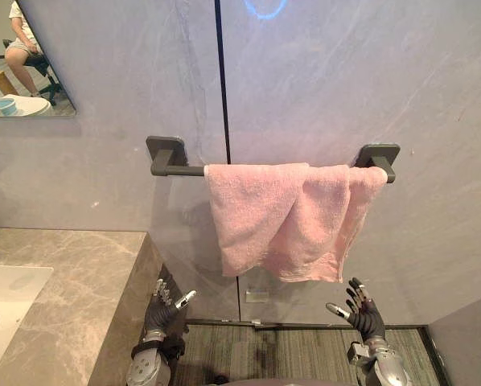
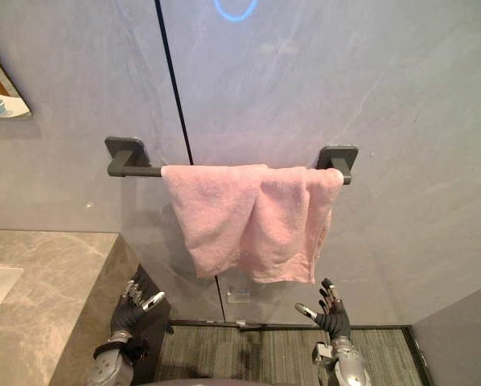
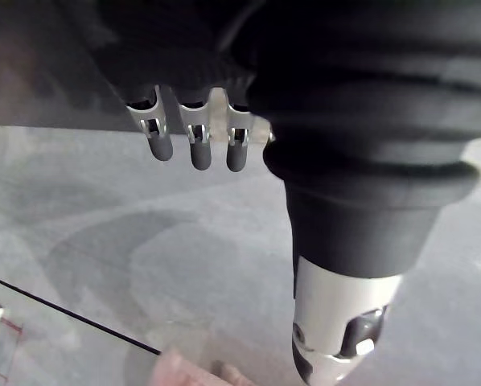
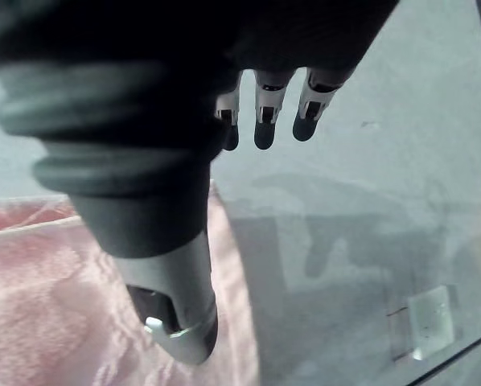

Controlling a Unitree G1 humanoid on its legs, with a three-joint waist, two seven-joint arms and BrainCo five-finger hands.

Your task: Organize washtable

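A pink towel (image 1: 281, 217) hangs folded over a dark grey rail (image 1: 176, 170) fixed to the grey wall; its right part is bunched toward the rail's right bracket (image 1: 379, 153). My left hand (image 1: 162, 314) is low beside the washtable's end, fingers straight and holding nothing. Below the towel's lower right corner my right hand (image 1: 364, 312) is raised, fingers spread, apart from the cloth. The towel (image 4: 31, 297) shows past my right hand's thumb in the right wrist view, and a corner of it (image 3: 188, 371) in the left wrist view.
The marble washtable (image 1: 71, 297) with a white sink (image 1: 3, 301) stands at the lower left. A mirror (image 1: 23, 64) at the upper left reflects a seated person. Striped floor (image 1: 289, 354) lies below, and a grey ledge (image 1: 470, 342) rises at the lower right.
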